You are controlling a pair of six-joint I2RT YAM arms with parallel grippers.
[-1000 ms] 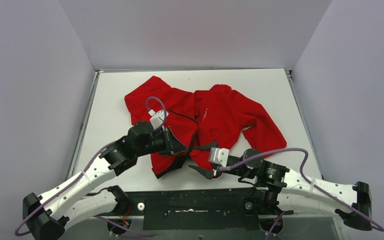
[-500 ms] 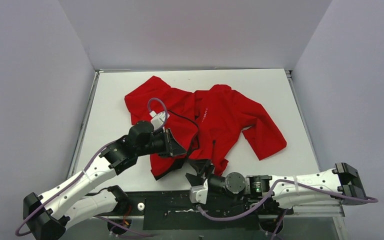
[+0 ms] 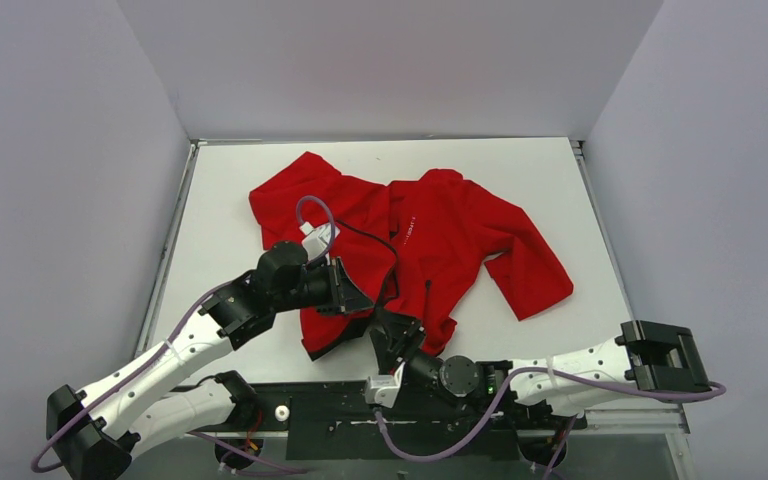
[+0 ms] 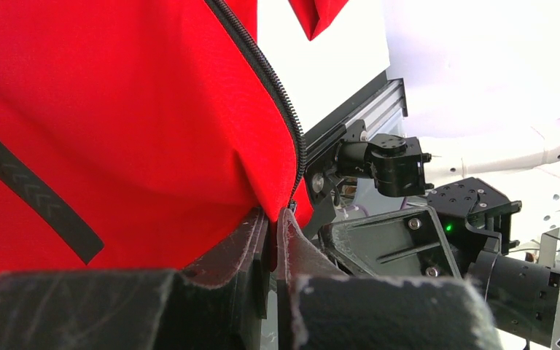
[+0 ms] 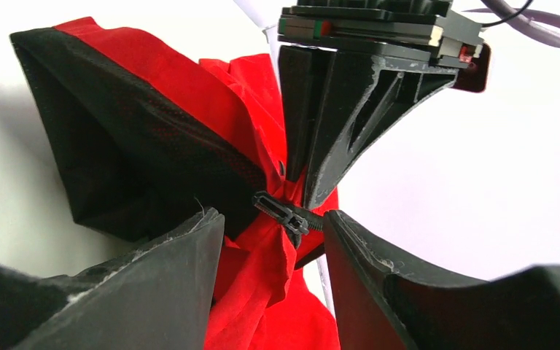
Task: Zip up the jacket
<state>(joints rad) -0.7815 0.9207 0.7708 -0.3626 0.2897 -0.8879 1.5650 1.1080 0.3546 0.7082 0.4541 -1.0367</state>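
Top external shows the jacket [image 3: 440, 230] spread across the middle of the counter [image 3: 530, 170], its hem toward the near edge. Left wrist shows the left gripper [image 4: 273, 244] clamped on the hem beside the zipper [image 4: 273, 84], probably to keep it taut. Right wrist reveals the right gripper [image 5: 273, 222], jaws apart, bracketing the zipper slider [image 5: 283, 213].

Overhead camera sits high behind the arms, looking down toward the far wall, with the whole table [image 3: 260, 180] and jacket [image 3: 450, 225] in frame. Left wrist camera rides just behind the left gripper [image 4: 273, 222], tight against red cloth, facing near and right, with the right arm [image 4: 510, 149] beyond. Right wrist camera peers over the right gripper [image 5: 273, 216], very close, facing far. Both wrist views share the jacket's near hem and zipper [image 5: 284, 215].
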